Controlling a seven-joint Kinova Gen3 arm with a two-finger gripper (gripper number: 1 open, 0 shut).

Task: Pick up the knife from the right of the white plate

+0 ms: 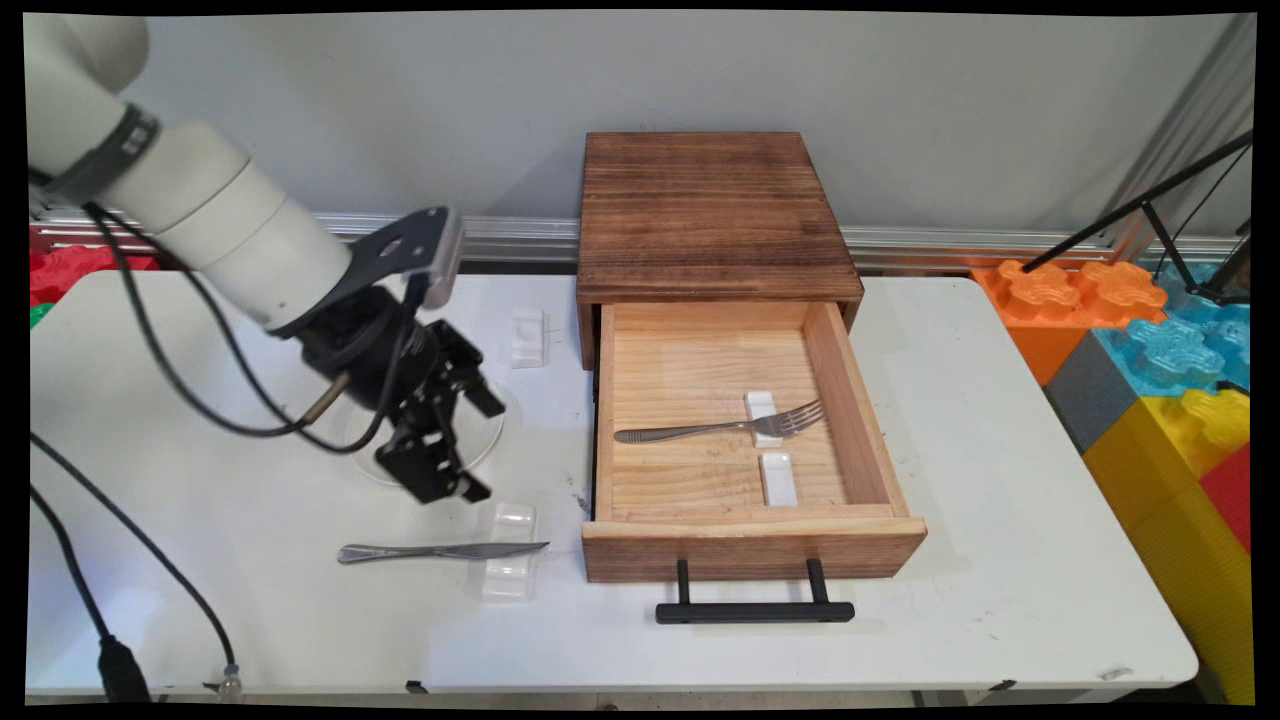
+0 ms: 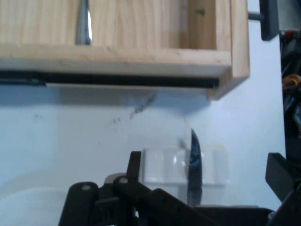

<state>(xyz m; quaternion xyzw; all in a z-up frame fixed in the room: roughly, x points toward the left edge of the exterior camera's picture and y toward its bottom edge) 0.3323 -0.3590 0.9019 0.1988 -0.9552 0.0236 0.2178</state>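
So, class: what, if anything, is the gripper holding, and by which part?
Nothing. The gripper is open above the table, near the knife.

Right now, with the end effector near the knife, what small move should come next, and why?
Probably ease the end effector down toward the knife. It hangs open above the table, the knife's blade lies across a clear rest just ahead of one finger, and the drawer beside it is open, holding a fork.
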